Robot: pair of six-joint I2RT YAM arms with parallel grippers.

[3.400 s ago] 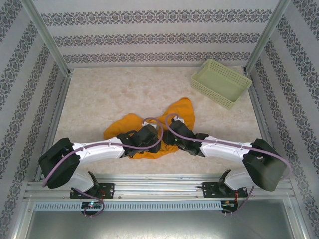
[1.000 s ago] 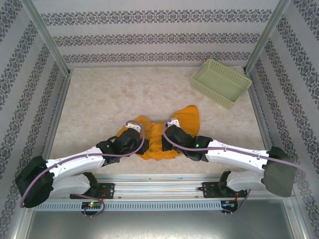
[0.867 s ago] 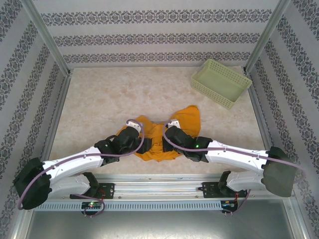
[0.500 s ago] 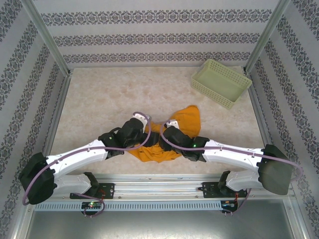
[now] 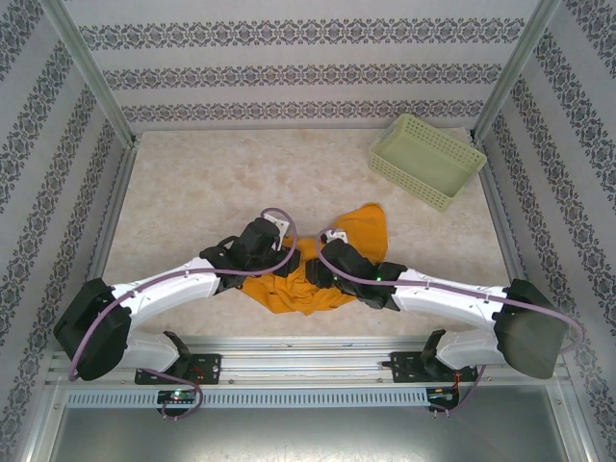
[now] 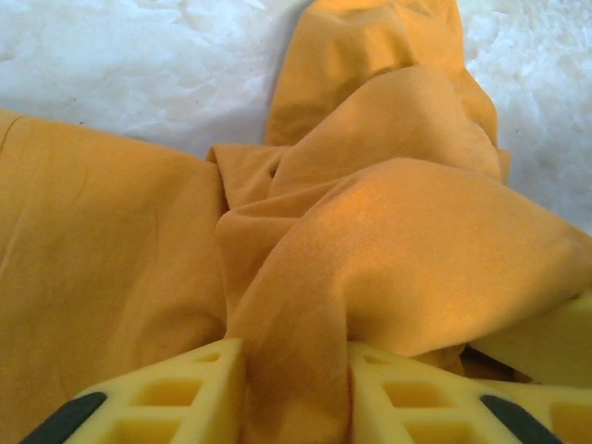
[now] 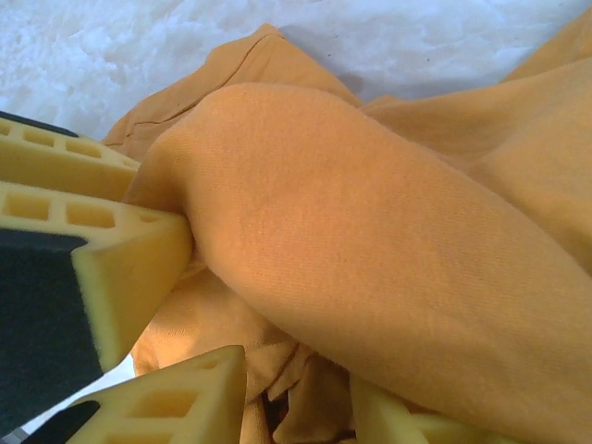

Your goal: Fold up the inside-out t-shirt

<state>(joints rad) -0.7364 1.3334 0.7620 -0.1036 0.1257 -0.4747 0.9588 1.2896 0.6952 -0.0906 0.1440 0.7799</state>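
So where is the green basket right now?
In the top view, the green basket sits at the far right corner of the table, beyond the orange t-shirt and not touching it.

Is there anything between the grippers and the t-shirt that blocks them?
No, nothing visible. A fold of the t-shirt already sits between the fingers of the left gripper, and bunched cloth lies between those of the right gripper. The basket stands apart at the far right.
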